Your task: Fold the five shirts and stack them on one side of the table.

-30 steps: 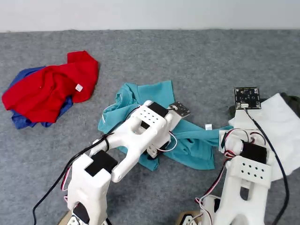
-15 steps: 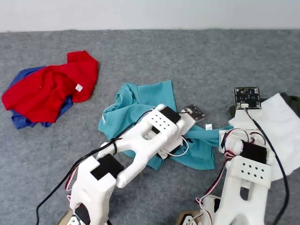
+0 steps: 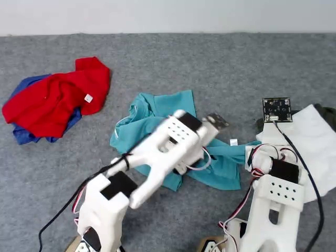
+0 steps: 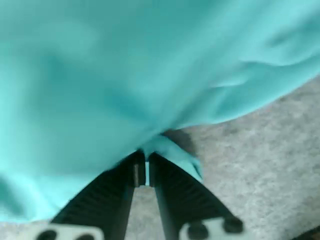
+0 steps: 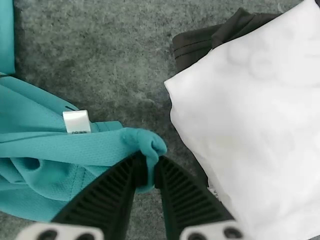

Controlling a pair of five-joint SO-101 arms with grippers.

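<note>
**Both jaws pinch the teal shirt**

The teal shirt point(image 3: 167, 104) lies crumpled in the middle of the grey tabletop point(image 3: 220, 63), between the two arms. The left arm point(image 3: 157, 152) stretches over it, and the left jaws are pressed together on a fold of teal cloth that rises around their tips. The right arm point(image 3: 275, 194) stands at the shirt's right end; the right jaws are pinching a bunched corner of it, near its white label point(image 5: 76, 122). Just beside those jaws a white shirt point(image 5: 250, 115) lies over a dark shirt point(image 5: 220, 35). Well apart, at the far left, a red shirt point(image 3: 52, 100) lies on a blue shirt point(image 3: 23, 135).
</note>
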